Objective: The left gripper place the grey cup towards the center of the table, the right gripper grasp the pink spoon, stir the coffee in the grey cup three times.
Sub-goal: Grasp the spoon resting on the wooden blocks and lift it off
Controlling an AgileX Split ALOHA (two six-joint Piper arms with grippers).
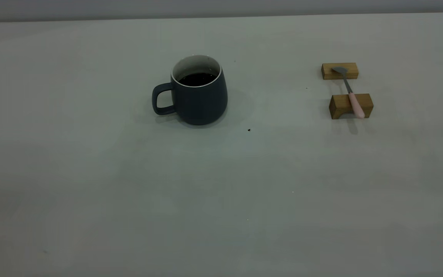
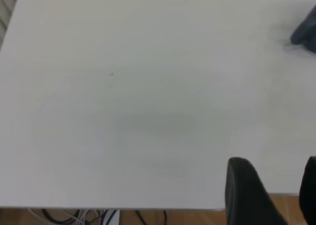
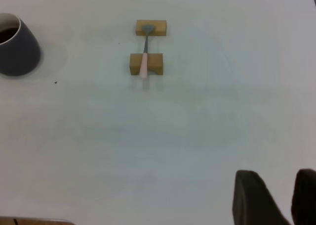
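Observation:
The grey cup [image 1: 196, 96] stands upright near the middle of the table [image 1: 221, 200], handle pointing left, with dark coffee [image 1: 197, 79] inside. The pink spoon [image 1: 351, 94] lies across two blocks at the right, bowl on the far one, pink handle over the near one. Neither gripper shows in the exterior view. In the left wrist view my left gripper [image 2: 277, 166] hangs open over the table's near edge, and a bit of the cup [image 2: 306, 33] shows far off. My right gripper [image 3: 276, 179] is open and empty, well back from the spoon [image 3: 144, 62] and cup [image 3: 19, 54].
Two tan wooden blocks [image 1: 340, 71] [image 1: 340, 105] hold the spoon off the table. A small dark speck [image 1: 248, 130] lies near the cup. Below the table's edge in the left wrist view are a wooden floor [image 2: 163, 217] and cables [image 2: 79, 216].

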